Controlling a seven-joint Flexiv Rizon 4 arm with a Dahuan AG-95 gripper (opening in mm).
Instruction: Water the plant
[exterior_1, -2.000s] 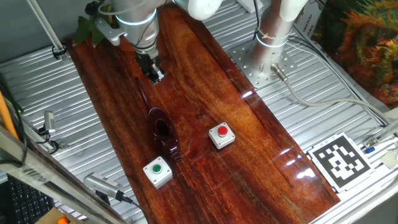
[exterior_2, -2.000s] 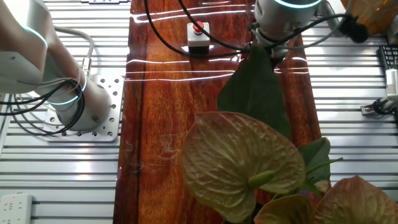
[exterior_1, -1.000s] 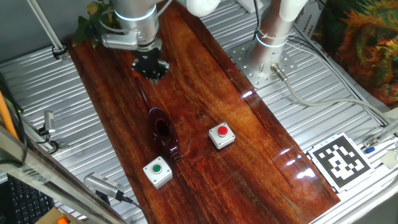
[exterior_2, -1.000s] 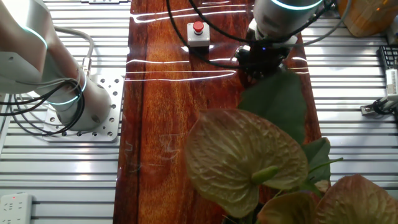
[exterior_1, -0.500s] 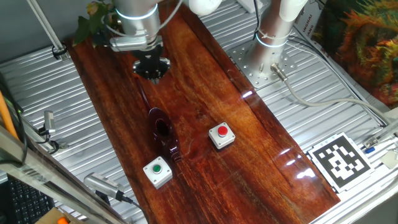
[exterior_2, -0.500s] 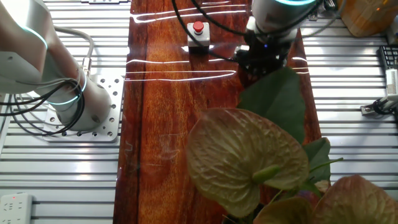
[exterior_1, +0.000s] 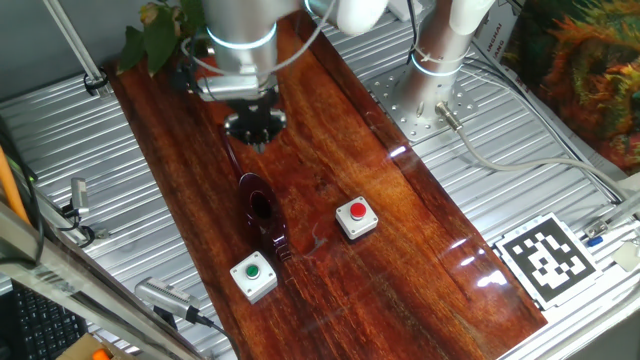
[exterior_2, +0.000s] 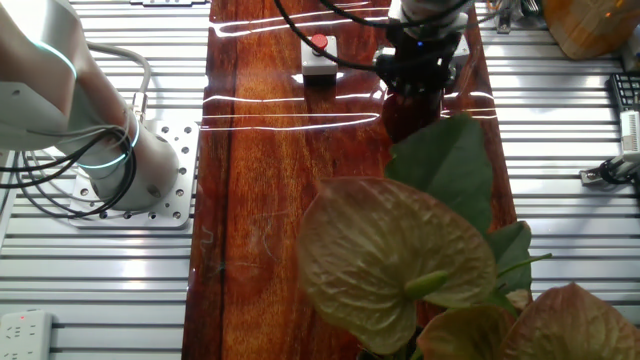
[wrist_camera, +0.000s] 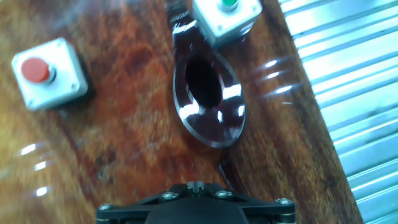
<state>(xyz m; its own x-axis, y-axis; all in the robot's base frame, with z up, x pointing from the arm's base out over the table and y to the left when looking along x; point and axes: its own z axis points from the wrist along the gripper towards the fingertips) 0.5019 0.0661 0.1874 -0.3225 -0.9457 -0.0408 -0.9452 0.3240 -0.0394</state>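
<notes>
Presently the gripper (exterior_1: 256, 128) hangs above the dark red vessel (exterior_1: 262, 212), likely lining up a grasp; the jaws are shut.

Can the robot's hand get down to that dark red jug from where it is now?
Probably yes. The gripper hangs above the board just short of the jug, and the hand view shows nothing between them; the button boxes sit beyond.

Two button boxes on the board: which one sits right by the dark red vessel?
The green-button box. It sits against the near end of the dark red vessel, while the red-button box stands apart to the vessel's side with bare wood between them.
</notes>
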